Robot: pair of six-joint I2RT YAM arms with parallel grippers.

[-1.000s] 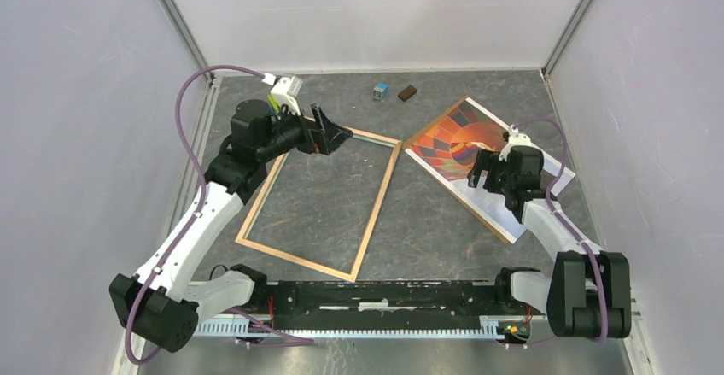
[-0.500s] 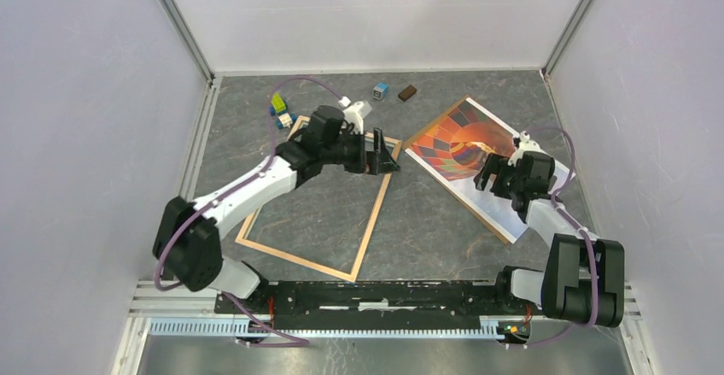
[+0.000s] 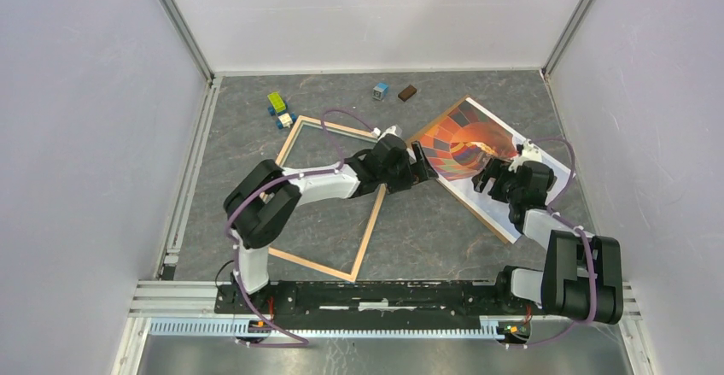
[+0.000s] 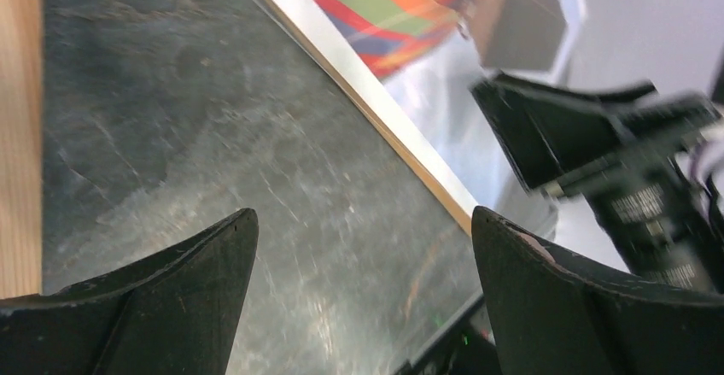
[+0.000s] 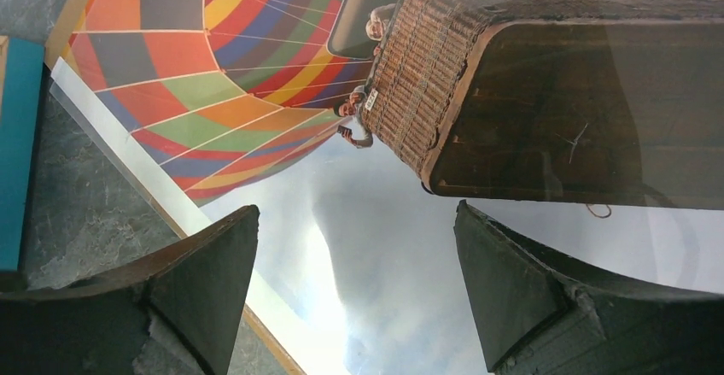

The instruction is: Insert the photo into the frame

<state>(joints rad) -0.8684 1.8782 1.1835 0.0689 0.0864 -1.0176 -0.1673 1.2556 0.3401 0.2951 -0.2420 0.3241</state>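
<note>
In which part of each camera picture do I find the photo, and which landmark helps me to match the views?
Top external: the photo lies tilted, right of centre.
Left wrist: it is at the upper right, its white border running diagonally.
Right wrist: it fills most of the picture.
Shared landmark: the dark grey table beside the photo's white border.

Place: I'm working in a lab test cell.
Signs: plain white walls [image 3: 376, 16], aluminium rail [image 3: 384, 328], grey stone-look tabletop [image 3: 431, 221].
</note>
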